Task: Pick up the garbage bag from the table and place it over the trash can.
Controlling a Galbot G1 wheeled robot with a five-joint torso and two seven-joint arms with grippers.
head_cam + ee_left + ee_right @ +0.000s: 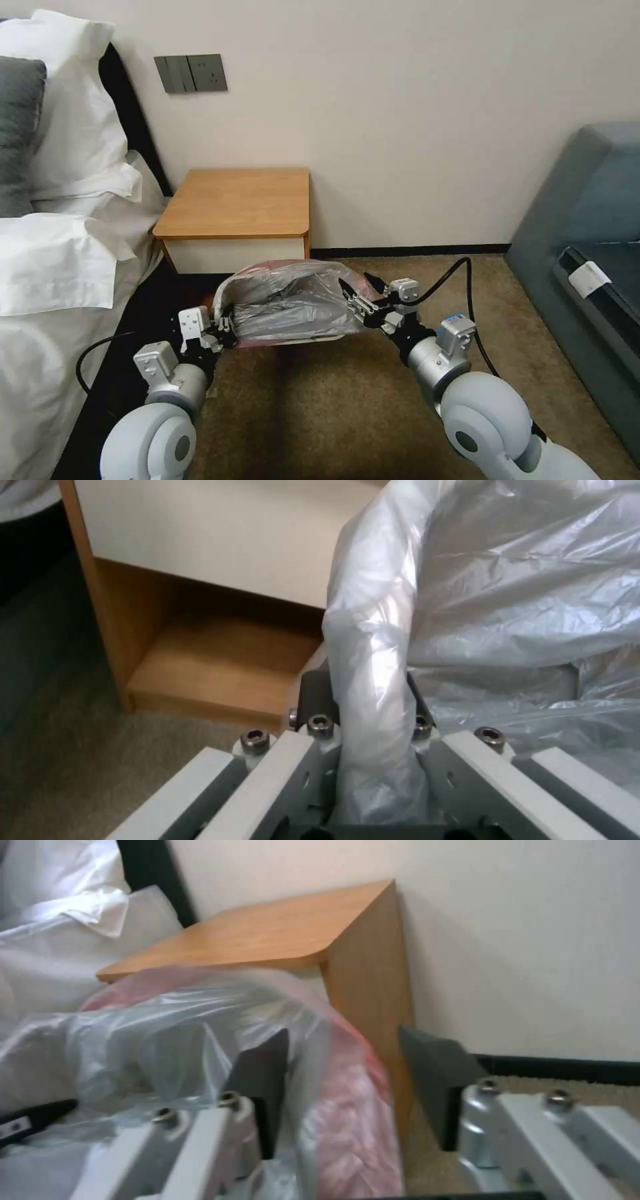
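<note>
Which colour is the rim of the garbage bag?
Pink; the garbage bag shows its rim best in the right wrist view.

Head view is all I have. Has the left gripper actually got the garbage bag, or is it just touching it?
Observer: Got it. In the left wrist view a fold of the garbage bag runs between the left gripper's fingers, which are closed on it.
Operator: Right side?
Observer: The right gripper is open. One finger sits inside the bag and the other outside, with the pink rim loose between them.
Operator: Left gripper touching the table?
Observer: No. The table shows its lower shelf and white drawer front beyond the gripper, apart from it.
</note>
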